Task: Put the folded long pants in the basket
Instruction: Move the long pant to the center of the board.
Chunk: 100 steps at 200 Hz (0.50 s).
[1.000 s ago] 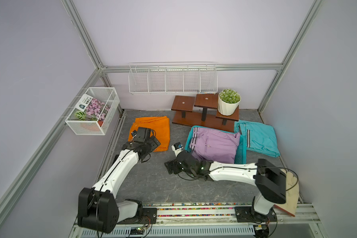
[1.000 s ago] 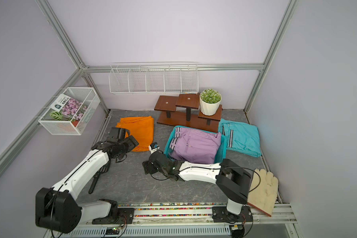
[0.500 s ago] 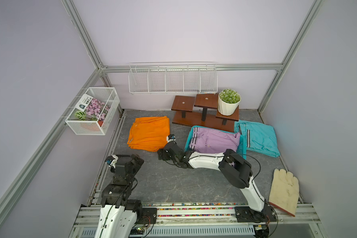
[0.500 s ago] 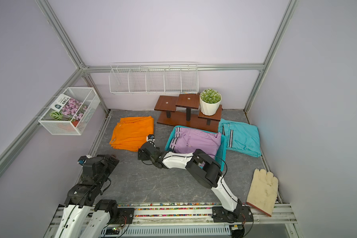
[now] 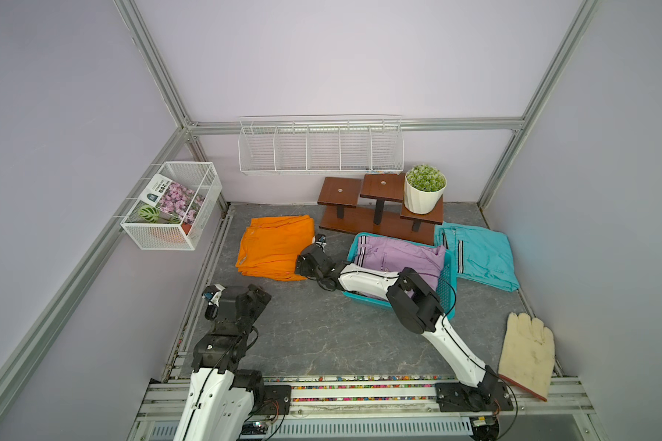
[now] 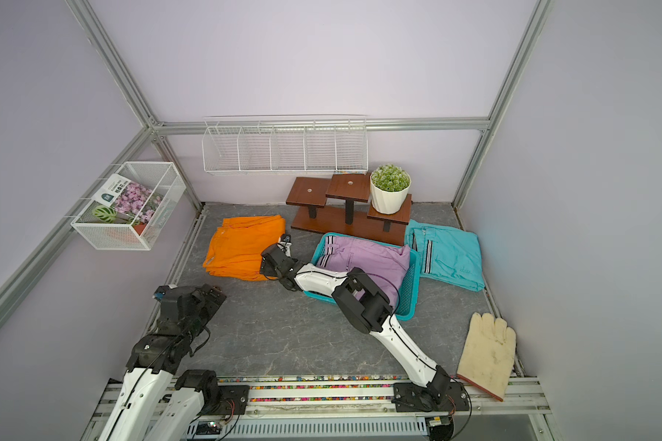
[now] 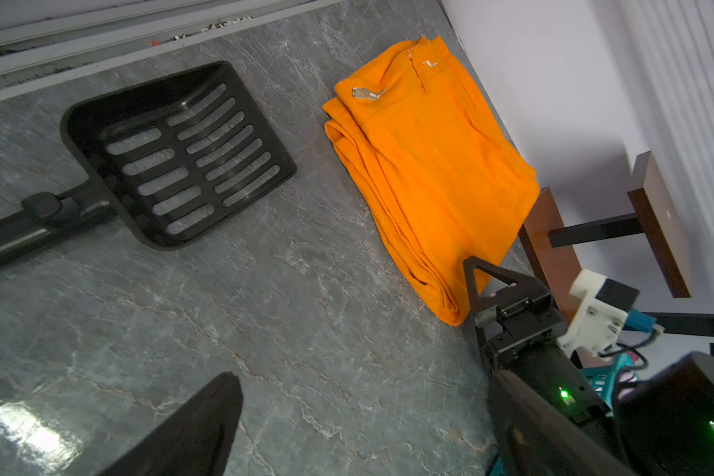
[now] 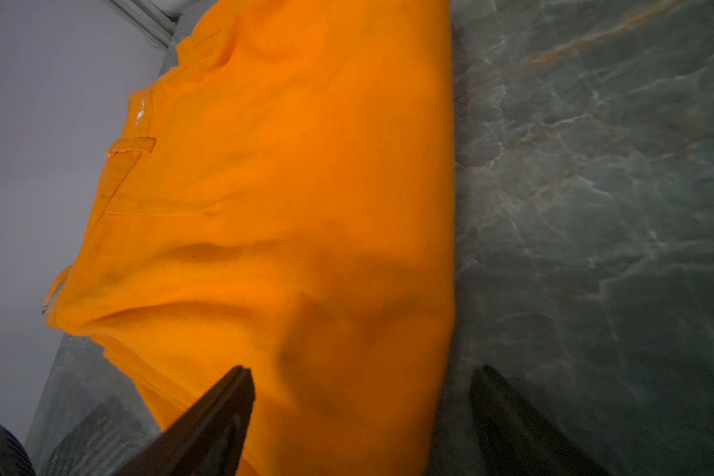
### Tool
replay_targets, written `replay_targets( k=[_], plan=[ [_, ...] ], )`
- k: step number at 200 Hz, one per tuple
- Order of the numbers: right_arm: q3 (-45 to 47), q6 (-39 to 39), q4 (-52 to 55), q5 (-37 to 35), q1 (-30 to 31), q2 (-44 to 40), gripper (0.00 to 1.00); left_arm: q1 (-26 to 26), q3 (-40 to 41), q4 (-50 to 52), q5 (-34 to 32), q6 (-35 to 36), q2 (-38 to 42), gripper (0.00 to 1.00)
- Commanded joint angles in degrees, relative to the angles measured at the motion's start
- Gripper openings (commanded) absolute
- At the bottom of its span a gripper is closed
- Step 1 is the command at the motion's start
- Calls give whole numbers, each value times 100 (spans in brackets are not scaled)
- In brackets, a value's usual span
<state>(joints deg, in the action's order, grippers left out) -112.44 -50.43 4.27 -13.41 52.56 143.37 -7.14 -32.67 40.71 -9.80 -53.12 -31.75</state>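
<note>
With the right gripper (image 8: 361, 371) jaws apart astride an edge of the folded orange cloth pants (image 5: 274, 246) on the grey surface (image 5: 322, 336) near the turquoise perforated plastic basket (image 5: 447, 284), closing may catch only upper layers, unfolding them.

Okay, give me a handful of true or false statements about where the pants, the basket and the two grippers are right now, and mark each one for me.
1. The lilac pants lie inside the basket. True.
2. The orange pants are in the basket too. False: they lie flat on the floor, outside it.
3. The right gripper is open at the edge of the orange pants. True.
4. The left gripper holds the turquoise pants. False: it is open and empty, and those pants lie on the floor beside the basket.
</note>
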Motion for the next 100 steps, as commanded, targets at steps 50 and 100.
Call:
replay_targets(
  k=[50, 100],
  plan=[
    [249, -34, 408, 298, 156, -167, 0, 1, 101, -142, 82, 25, -33, 98],
    [2621, -23, -350, -199, 446, -1603, 0, -6, 106, -210, 262, 129, -49, 98]
  ],
)
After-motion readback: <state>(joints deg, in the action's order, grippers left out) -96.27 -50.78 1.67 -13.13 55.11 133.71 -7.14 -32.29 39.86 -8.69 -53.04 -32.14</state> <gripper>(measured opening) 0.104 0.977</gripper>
